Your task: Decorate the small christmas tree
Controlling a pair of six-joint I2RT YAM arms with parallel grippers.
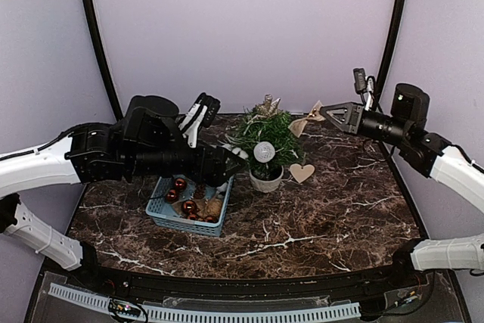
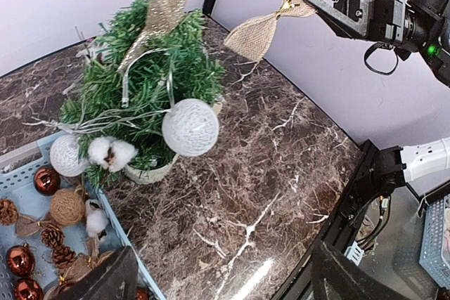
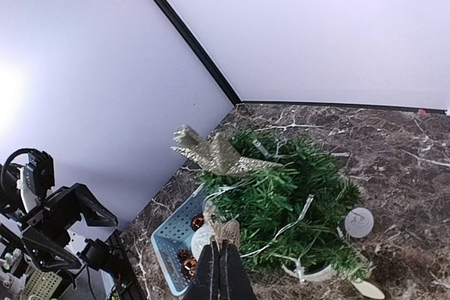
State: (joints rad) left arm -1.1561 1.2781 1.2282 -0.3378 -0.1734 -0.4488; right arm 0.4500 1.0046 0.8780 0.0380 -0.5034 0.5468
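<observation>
Small christmas tree (image 1: 265, 135) partly dressed: star (image 1: 266, 105), white balls (image 1: 264, 151) on. Right tool (image 1: 325, 111) pinching burlap bow (image 1: 305, 122), unhung. Left tool (image 2: 225, 282) spread, empty. Baubles (image 1: 180, 184) left in basket (image 1: 181, 225).

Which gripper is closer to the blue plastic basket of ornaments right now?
Left. The left gripper hovers open by the far right corner of the blue plastic basket, beside the small green christmas tree. The right gripper is beyond the tree's right side, holding a tan burlap bow.
</observation>
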